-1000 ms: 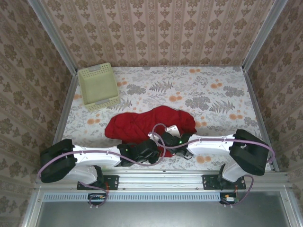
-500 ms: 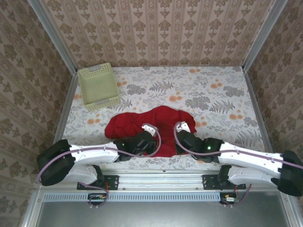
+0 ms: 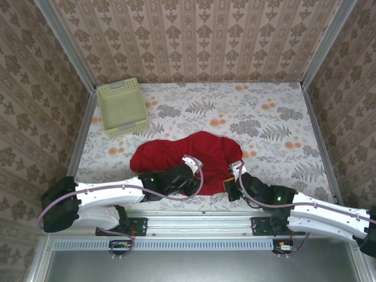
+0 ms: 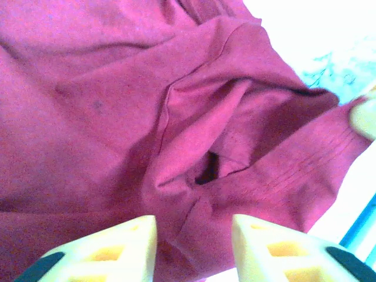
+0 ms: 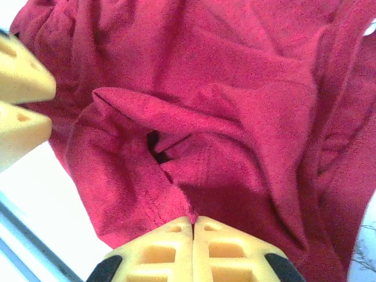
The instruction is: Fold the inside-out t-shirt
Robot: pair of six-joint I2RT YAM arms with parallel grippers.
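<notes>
Where the patterned table (image 3: 276, 111) nears its lower edge in the top view, the inside-out t-shirt (image 3: 200, 154) lies crumpled at lower centre. It is only a little apart from the pale green basket (image 3: 121, 108) at upper left. At the shirt's near edge, the left gripper (image 3: 189, 161) has its fingers (image 4: 111, 249) set apart. Red cloth shows in the gap and nothing is clamped. At the shirt's lower right edge, the right gripper (image 3: 236, 168) has its fingers (image 5: 223, 252) pressed together, pinching a thin ridge of cloth at their tips.
</notes>
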